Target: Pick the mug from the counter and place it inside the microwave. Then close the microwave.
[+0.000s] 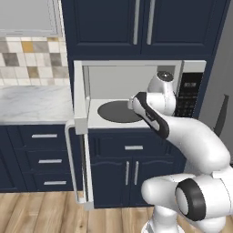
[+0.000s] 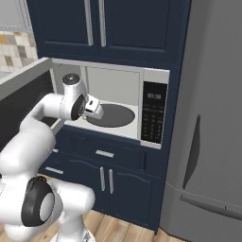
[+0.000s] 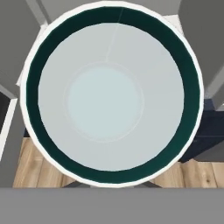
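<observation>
Mug (image 3: 109, 94) before open microwave (image 1: 136, 73)

White mug (image 3: 105, 96) (dark green rim)

Your left base view looks forward and down from behind the white arm (image 1: 191, 141), at the open silver-framed microwave (image 1: 136, 68). Your right base view faces the same microwave (image 2: 118, 71) from the other side. Your hand view sits very close over the white, green-rimmed mug (image 3: 111, 94).
</observation>
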